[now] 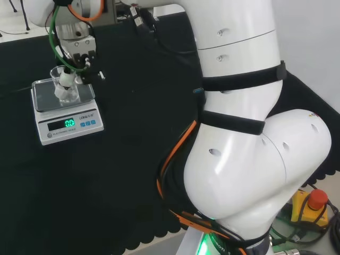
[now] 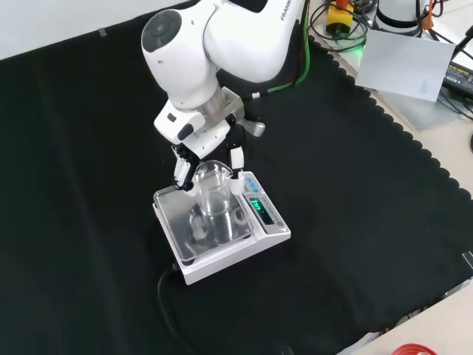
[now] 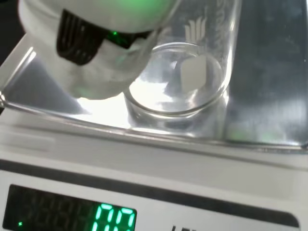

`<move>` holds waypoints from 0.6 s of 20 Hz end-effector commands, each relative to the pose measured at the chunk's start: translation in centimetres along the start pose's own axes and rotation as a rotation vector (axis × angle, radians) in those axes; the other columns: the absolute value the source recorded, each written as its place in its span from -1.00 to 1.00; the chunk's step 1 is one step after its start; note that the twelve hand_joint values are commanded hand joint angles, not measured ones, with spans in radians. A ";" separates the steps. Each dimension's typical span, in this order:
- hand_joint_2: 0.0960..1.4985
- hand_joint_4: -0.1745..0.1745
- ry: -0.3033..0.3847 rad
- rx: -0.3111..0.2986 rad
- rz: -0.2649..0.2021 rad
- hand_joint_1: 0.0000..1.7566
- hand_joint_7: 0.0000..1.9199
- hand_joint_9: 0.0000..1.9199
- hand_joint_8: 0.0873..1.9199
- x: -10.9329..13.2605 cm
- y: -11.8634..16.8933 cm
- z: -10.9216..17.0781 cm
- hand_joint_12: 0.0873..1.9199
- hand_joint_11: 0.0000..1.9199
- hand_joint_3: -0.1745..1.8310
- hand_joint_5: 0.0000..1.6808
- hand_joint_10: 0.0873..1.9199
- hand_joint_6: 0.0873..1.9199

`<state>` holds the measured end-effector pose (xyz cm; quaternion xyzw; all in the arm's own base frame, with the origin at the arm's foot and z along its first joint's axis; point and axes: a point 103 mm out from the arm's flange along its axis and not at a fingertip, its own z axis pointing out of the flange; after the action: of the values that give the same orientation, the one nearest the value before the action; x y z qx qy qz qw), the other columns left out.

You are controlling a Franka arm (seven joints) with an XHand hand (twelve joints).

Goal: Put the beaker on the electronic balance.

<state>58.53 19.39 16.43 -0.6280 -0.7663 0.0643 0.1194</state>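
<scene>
Black cloth point(image 2: 89, 148) covers the bench. Electronic balance point(image 2: 222, 240), centre of front view; clear beaker point(image 2: 213, 194) upright on its steel pan. Hand point(image 2: 211, 159): fingers clasped around beaker.

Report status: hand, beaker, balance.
Hand curled round the beaker, not yet released. Beaker upright over the pan of the electronic balance; contact with the pan unclear. Nothing in the way on the black cloth.
</scene>
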 end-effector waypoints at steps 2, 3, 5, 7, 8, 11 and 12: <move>-0.47 -0.10 0.037 -0.041 -0.024 0.14 -0.35 -0.01 0.17 -0.8 -0.6 -0.9 0.21 -0.19 -0.11 -0.72 -0.23 0.02; -0.47 -0.02 0.052 -0.061 -0.041 0.04 -0.45 -0.13 0.12 -1.0 -0.9 -1.1 0.30 -0.37 -0.18 -0.82 -0.23 -0.18; -0.44 0.17 0.089 -0.086 -0.069 -0.13 -0.64 -0.33 0.01 -1.4 -1.3 -1.4 0.41 -0.61 -0.34 -0.94 -0.21 -0.66; -0.42 0.36 0.115 -0.078 -0.106 -0.27 -0.86 -0.53 -0.14 -1.8 -1.9 -1.7 0.52 -0.83 -0.49 -0.98 -0.20 -0.98; -0.40 0.40 0.125 -0.066 -0.131 -0.33 -0.92 -0.62 -0.22 -2.2 -2.4 -1.8 0.55 -0.91 -0.56 -0.99 -0.19 -1.00; -0.39 0.51 0.126 -0.050 -0.203 -0.47 -0.99 -0.86 -0.71 -4.2 -5.3 -1.7 0.52 -0.99 -0.70 -1.00 -0.18 -1.00; -0.39 0.54 0.118 -0.058 -0.202 -0.50 -1.00 -0.90 -0.84 -5.0 -6.4 -1.6 0.50 -1.00 -0.72 -1.00 -0.17 -1.00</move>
<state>57.00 16.72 18.38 -0.5784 -0.8034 0.0058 0.1413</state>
